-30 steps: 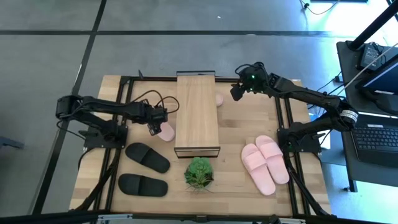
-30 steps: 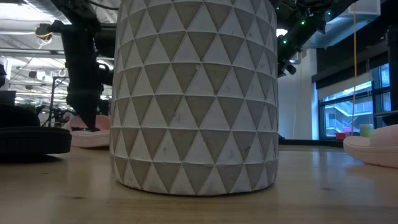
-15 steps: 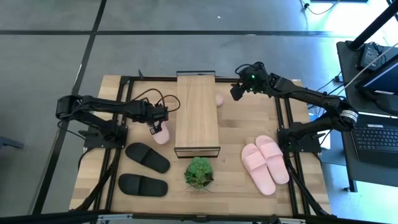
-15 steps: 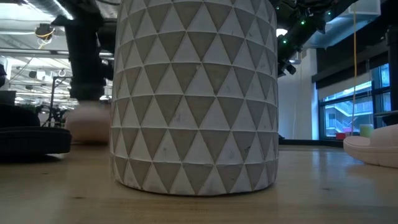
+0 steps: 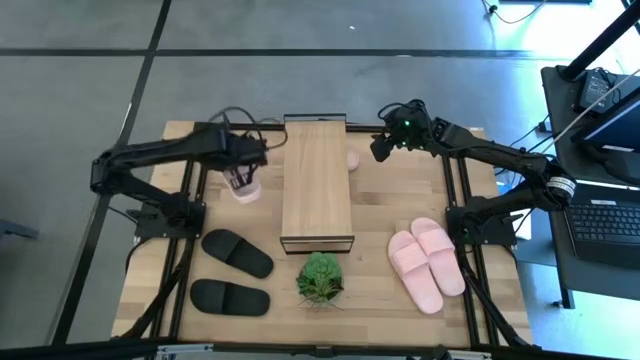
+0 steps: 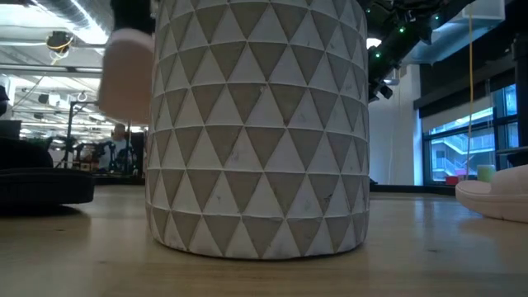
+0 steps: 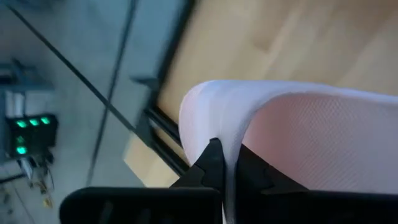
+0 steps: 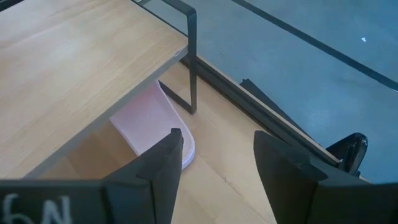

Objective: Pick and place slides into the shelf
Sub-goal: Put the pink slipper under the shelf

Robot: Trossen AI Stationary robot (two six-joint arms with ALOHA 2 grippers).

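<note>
The left gripper (image 5: 243, 179) is pinching a pink slide (image 5: 244, 190) aloft, beside the shelf (image 5: 316, 180), for insertion; the right gripper (image 8: 214, 165) is waiting, spread.

One pale pink slide (image 5: 243, 187) hangs lifted left of the shelf (image 5: 316, 183). Another pink slide (image 8: 163, 122) pokes out under its plank. A pink pair (image 5: 428, 260) and two black slides (image 5: 236, 252) lie flat.
</note>
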